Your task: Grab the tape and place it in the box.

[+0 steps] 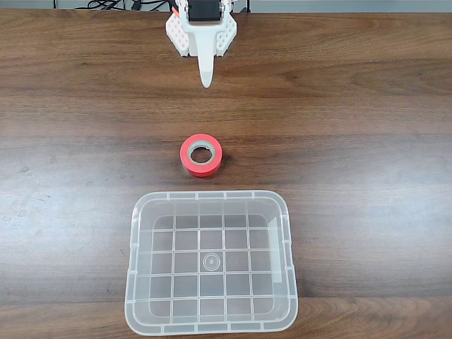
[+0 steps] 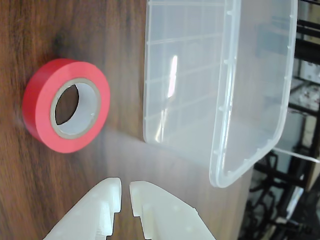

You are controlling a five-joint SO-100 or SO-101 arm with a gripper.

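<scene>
- Red-orange tape [image 1: 201, 155] lies flat on the brown wood-grain table [image 1: 367, 141], its grey-beige core ring facing up, roughly in the middle of the fixed view.
- In that view the roll sits between the arm at the top edge and the box [image 1: 284, 233] at the bottom, near the box's far rim but not touching it.
- Clear plastic box stands upright on the table, its grid-patterned floor with a central circle showing through.
- White gripper [image 1: 205, 79] points down the fixed view toward the tape, well apart from it, with bare wood between them.
- In the wrist view the gripper [image 2: 125, 192] enters from the bottom edge; its two white fingertips [image 2: 107, 192] stand almost together, only a thin slit of table showing between them.
- Nothing sits between the jaws, and they touch neither the tape [image 2: 37, 107] nor the box [image 2: 225, 100]; they are nearly closed on air.
- In the wrist view the tape lies at upper left of the fingertips and the box at upper right, a strip of table separating the two.
</scene>
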